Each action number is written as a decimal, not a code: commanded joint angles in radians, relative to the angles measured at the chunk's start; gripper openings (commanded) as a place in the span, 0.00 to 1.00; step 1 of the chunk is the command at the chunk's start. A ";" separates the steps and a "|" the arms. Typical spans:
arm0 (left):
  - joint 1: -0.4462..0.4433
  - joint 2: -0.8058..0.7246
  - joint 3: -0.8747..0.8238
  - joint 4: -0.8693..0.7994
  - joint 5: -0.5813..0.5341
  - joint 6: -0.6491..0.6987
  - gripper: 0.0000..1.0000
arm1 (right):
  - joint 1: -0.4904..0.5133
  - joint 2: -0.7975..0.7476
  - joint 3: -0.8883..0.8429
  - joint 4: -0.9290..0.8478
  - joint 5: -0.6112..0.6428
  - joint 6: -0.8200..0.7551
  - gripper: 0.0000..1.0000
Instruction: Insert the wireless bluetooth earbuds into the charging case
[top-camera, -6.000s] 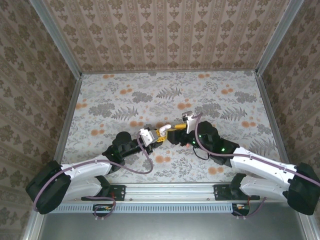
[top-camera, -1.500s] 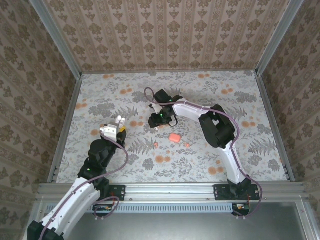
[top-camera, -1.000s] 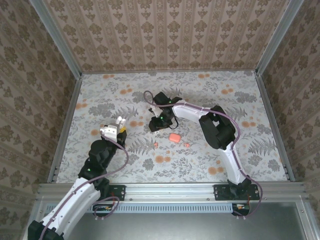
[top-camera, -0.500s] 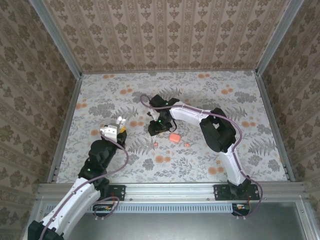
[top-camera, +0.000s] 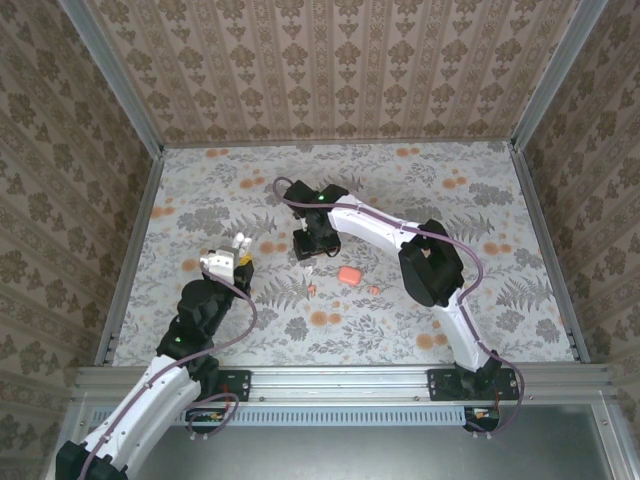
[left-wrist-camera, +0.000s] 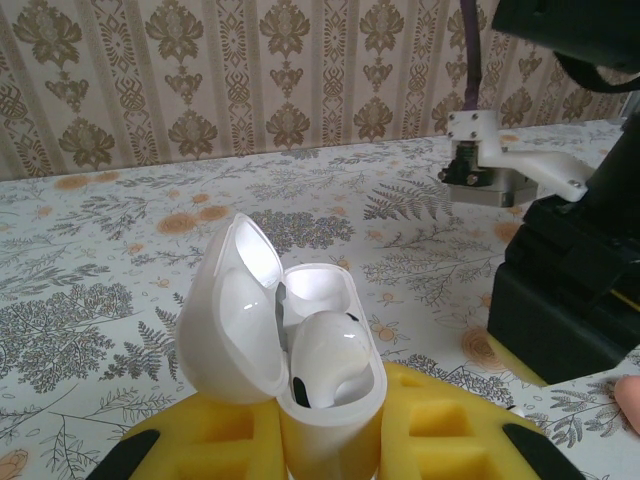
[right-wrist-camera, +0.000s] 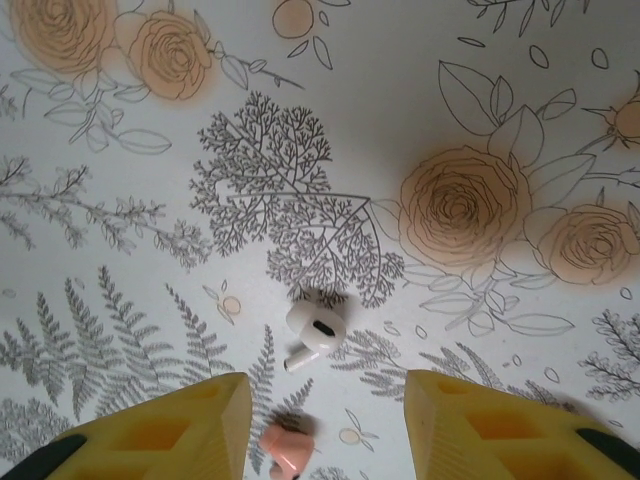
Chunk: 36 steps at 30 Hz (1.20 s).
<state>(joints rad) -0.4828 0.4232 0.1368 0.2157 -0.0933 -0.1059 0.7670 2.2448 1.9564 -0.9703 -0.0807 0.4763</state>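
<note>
One mover: right gripper (right-wrist-camera: 325, 388) (leftward)

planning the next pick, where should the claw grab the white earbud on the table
Come straight down and pinch the white earbud across its rounded head: it lies flat, its thin stem slanting toward the pink earbud, so the head looks the clearer hold.

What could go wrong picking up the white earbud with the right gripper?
The pink earbud lies close beside the white earbud, both between the right gripper's open fingers, so a close might catch the wrong one or flick both away. The white case in the left gripper has one bud seated; only the other slot is free.
</note>
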 joint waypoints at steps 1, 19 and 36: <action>0.009 -0.009 -0.008 0.030 0.011 -0.015 0.06 | 0.011 0.065 0.060 -0.073 0.030 0.054 0.46; 0.012 -0.008 -0.008 0.034 0.012 -0.011 0.06 | 0.041 0.160 0.116 -0.110 0.014 0.077 0.43; 0.016 -0.008 -0.008 0.035 0.018 -0.012 0.06 | 0.045 0.187 0.118 -0.099 0.052 0.077 0.31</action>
<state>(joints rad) -0.4759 0.4232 0.1364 0.2157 -0.0856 -0.1059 0.8043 2.4023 2.0544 -1.0477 -0.0578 0.5358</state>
